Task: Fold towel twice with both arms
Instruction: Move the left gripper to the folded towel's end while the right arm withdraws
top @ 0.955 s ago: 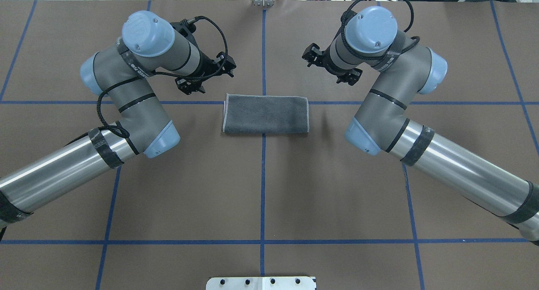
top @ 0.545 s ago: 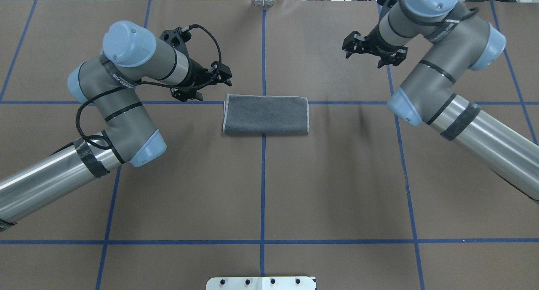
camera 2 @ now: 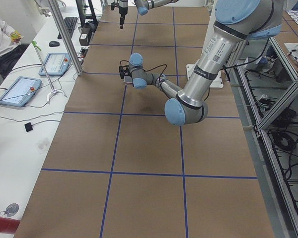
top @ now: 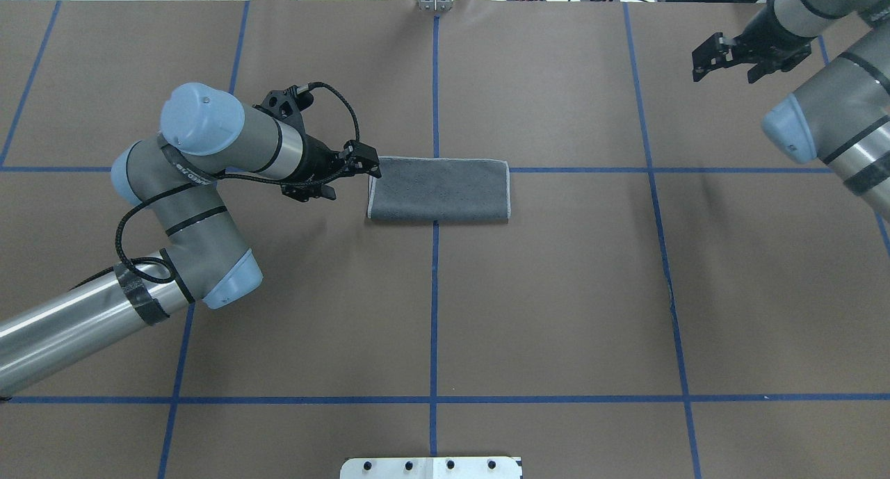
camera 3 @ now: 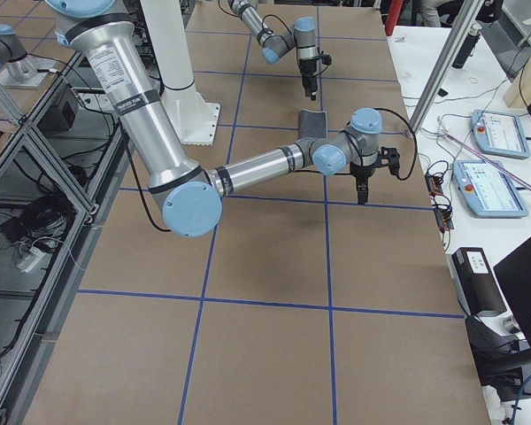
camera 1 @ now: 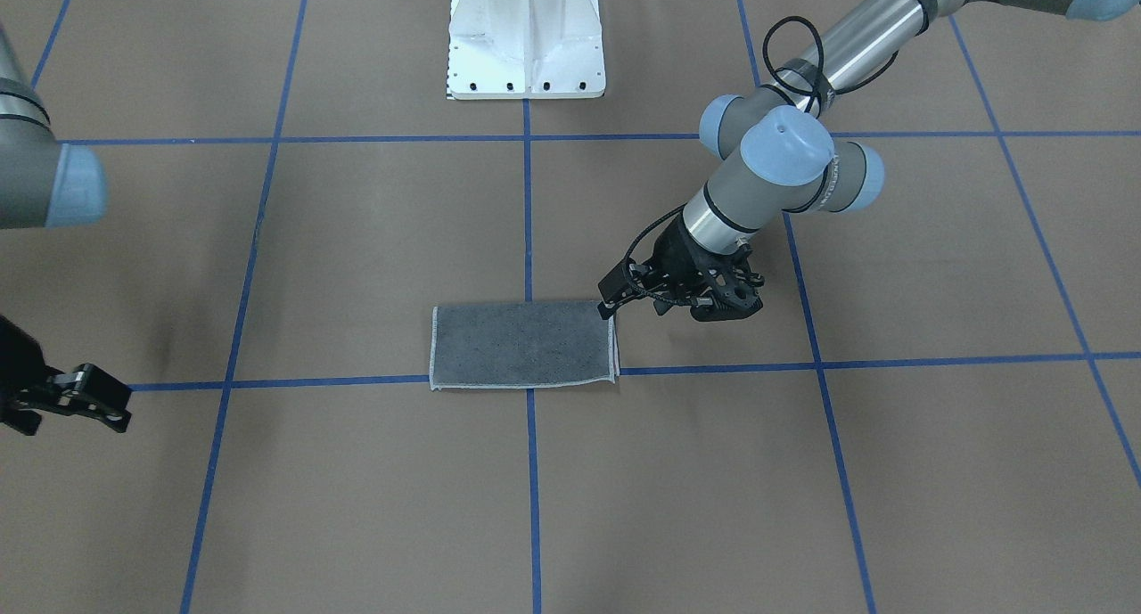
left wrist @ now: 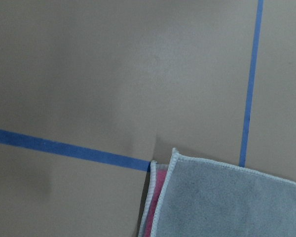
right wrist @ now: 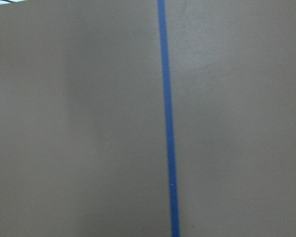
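Towel: your towel (top: 438, 189) lay flat at the middle of the bench (top: 556, 312), folded into a long rectangle with the dark grey face up and a light grey border. Its far long edge ran along a blue tape line (top: 591, 169).
Pink strip: in the left wrist view you could see a pink strip (left wrist: 159, 197) between the layers at the towel's corner.
Left gripper: the left gripper (top: 338, 176) sat at the towel's short end on the robot's left, jaws spread wide. One finger was just beside the far corner there, and you could not tell whether it touched the cloth.
Right gripper: the right gripper (top: 730, 65) hung well apart from the towel, near the bench's far right corner, jaws also wide and holding nothing.
Right wrist view: it showed you brown bench surface crossed by one blue line.
Pedestal: the white pedestal (camera 1: 526, 44) stood on the centre line at the robot's side of the bench.
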Robot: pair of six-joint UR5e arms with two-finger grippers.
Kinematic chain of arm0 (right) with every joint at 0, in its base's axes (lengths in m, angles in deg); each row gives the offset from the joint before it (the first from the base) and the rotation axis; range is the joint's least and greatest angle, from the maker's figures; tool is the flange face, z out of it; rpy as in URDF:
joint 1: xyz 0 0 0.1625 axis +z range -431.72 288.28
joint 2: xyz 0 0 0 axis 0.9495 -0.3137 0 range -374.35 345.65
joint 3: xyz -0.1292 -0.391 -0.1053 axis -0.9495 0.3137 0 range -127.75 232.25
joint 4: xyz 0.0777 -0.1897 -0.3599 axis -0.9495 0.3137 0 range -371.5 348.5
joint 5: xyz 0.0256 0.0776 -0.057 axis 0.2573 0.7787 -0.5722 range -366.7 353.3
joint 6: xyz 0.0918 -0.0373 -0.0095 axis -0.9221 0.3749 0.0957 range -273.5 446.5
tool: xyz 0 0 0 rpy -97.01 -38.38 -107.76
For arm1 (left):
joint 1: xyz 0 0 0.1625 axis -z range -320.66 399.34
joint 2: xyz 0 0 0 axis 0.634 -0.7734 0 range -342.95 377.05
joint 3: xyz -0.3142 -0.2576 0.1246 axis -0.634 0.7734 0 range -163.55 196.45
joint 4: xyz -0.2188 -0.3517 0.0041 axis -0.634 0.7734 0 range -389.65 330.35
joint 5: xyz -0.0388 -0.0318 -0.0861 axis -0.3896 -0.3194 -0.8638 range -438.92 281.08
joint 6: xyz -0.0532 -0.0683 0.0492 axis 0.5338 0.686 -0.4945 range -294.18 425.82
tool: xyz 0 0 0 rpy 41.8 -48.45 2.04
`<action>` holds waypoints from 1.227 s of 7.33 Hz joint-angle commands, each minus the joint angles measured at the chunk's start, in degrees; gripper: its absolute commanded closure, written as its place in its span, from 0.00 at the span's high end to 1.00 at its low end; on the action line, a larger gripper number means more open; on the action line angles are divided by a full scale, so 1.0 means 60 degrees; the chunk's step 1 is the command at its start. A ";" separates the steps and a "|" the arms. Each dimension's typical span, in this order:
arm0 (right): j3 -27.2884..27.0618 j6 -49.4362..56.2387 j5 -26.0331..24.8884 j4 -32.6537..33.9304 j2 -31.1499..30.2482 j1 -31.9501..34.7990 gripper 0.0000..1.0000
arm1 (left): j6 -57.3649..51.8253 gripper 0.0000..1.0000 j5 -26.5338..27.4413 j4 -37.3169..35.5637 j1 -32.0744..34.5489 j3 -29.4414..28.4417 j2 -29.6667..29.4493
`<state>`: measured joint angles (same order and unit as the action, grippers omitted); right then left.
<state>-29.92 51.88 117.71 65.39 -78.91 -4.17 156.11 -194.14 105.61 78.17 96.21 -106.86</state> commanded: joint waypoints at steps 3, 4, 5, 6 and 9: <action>-0.0044 0.4609 0.1322 0.1688 -0.1027 0.1952 1.00 | 0.1138 0.99 0.0511 0.0014 -0.0304 -0.0065 -0.0075; -0.0117 0.4917 0.1296 0.1426 -0.1481 0.2099 1.00 | 0.1153 0.98 0.0743 0.0014 -0.0348 -0.0080 -0.0075; -0.0118 0.4876 0.1296 0.1380 -0.1500 0.2101 1.00 | 0.1356 0.94 0.0745 0.0014 -0.0421 -0.0080 -0.0075; -0.0118 0.4803 0.1296 0.1379 -0.1486 0.2101 1.00 | 0.1387 0.93 0.0745 0.0014 -0.0436 -0.0080 -0.0089; -0.0118 0.4773 0.1310 0.1379 -0.1500 0.2086 1.00 | 0.1578 0.81 0.0775 -0.0030 -0.0684 -0.0109 -0.0104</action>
<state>-30.62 80.57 125.50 73.68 -87.86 8.35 165.25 -189.60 105.55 74.77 95.64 -107.46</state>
